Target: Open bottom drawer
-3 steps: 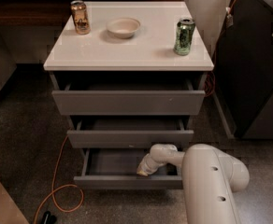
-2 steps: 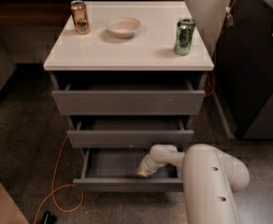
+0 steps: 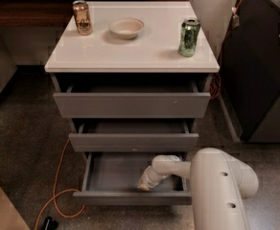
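The bottom drawer (image 3: 130, 198) is the lowest of three grey drawers under the white cabinet top (image 3: 130, 51). It stands pulled out well past the two drawers above, showing a plain grey interior. My white arm reaches in from the lower right. The gripper (image 3: 145, 185) is down inside the bottom drawer, just behind its front panel, right of the middle.
The top drawer (image 3: 130, 104) and middle drawer (image 3: 133, 142) stand slightly out. A brown can (image 3: 82, 17), a bowl (image 3: 126, 28) and a green can (image 3: 189, 37) sit on the top. An orange cable (image 3: 58, 186) lies on the floor at left. A dark cabinet (image 3: 260, 71) stands at right.
The bottom drawer has slid out a little farther toward the camera, and the gripper has come forward with it.
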Controlling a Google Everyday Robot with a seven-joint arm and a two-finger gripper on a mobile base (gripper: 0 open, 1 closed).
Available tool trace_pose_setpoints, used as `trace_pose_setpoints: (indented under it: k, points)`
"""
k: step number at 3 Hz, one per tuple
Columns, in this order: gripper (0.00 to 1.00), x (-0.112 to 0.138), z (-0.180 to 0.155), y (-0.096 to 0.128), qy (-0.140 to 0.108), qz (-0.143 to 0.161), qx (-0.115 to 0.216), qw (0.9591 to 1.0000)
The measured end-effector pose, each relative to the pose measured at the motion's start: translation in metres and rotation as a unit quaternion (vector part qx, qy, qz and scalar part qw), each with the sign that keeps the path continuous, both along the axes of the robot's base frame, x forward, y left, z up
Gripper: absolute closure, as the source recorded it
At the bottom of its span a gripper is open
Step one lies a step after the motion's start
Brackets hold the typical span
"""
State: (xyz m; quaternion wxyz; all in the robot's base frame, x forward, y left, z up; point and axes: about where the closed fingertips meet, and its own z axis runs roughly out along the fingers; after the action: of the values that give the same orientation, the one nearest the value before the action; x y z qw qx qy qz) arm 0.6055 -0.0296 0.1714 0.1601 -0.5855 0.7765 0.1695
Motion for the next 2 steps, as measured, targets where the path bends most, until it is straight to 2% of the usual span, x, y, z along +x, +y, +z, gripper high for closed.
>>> trace_pose_setpoints:
  k: [2]
  points:
    - [1.00,-0.037,0.006,0.013,0.009,0.001,0.021,0.9997]
